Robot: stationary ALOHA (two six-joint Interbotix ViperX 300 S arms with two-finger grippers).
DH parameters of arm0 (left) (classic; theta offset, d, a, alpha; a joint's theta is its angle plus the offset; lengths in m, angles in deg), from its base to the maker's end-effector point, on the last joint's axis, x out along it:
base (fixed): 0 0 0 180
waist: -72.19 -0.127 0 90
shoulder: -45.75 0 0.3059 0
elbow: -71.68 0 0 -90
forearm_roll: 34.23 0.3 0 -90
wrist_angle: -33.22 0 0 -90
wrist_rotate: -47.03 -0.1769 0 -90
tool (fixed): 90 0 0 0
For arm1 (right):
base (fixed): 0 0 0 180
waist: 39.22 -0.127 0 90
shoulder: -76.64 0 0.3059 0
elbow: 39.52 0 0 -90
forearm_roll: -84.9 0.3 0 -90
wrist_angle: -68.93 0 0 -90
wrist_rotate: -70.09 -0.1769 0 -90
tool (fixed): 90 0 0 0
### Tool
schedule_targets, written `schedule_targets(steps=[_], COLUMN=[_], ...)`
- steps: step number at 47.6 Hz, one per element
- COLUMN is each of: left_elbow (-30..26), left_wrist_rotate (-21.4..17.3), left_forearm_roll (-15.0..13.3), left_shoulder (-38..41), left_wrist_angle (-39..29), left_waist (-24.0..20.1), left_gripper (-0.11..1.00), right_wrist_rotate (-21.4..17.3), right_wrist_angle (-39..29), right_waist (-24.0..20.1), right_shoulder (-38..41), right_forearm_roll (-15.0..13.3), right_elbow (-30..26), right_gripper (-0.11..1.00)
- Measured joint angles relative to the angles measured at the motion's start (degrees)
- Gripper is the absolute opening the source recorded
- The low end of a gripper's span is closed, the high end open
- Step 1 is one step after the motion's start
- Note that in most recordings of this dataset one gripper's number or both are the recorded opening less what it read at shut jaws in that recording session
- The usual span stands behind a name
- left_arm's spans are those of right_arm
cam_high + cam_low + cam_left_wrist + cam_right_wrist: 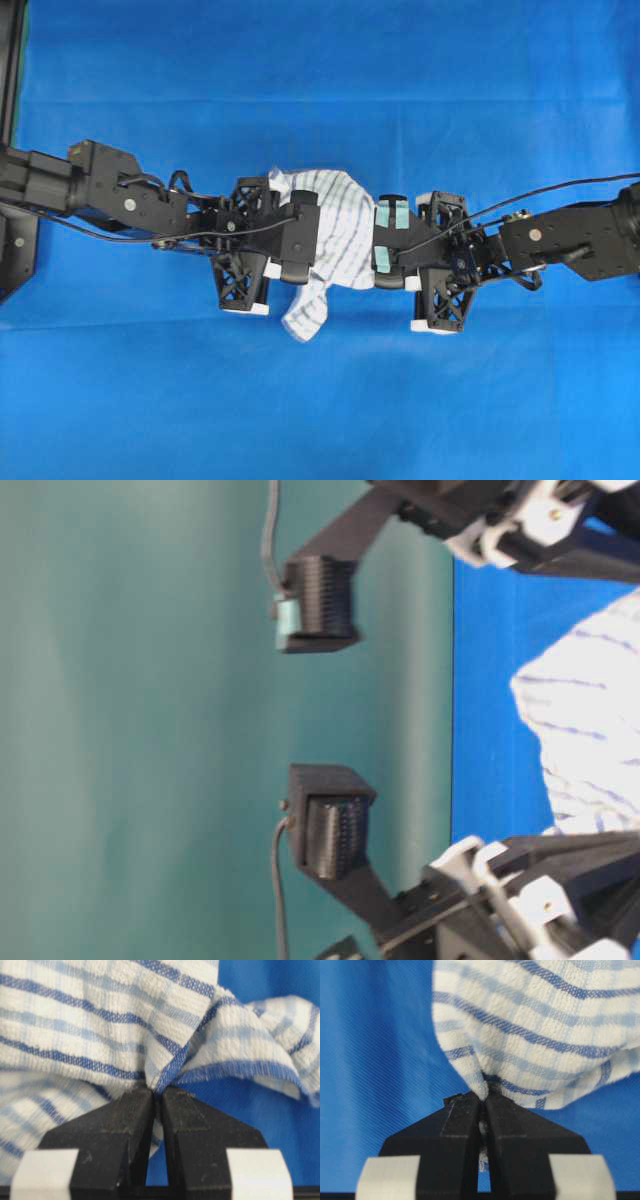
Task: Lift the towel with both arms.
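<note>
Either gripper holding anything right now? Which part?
Both. The left gripper pinches the towel at a bunched blue hem edge; the right gripper pinches a gathered fold at its opposite side.

A plain blue table cover is spread across the whole work surface and is seen in every view, with faint creases running across it in the overhead view. A dark strip of frame or stand is seen along the upper left edge of the overhead view, beyond the cover. In the table-level view, a flat teal backdrop is shown behind the blue surface; no detail can be made out on it.
</note>
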Motion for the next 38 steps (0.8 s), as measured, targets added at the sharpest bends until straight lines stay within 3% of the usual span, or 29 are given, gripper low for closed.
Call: schedule_targets(steps=[18, 28, 38], left_elbow=[-3.16, -9.49, -18.19], left_wrist_rotate=[0.00, 0.00, -0.18], left_forearm_roll=[0.00, 0.09, 0.35], left_shoulder=[-18.54, -29.09, -34.19], left_wrist_angle=[-19.25, -29.88, -39.38], left_waist=[-1.05, -1.76, -2.72], left_gripper=[0.03, 0.03, 0.03], right_wrist_rotate=[0.53, 1.41, 4.04], right_wrist_angle=[-11.95, -22.85, -31.20], right_waist=[0.70, 1.14, 1.23], right_shoulder=[-13.89, -19.95, -23.03], right_forearm_roll=[-0.79, -4.13, -6.15], right_elbow=[-7.38, -15.47, -25.93], right_gripper=[0.01, 0.01, 0.01])
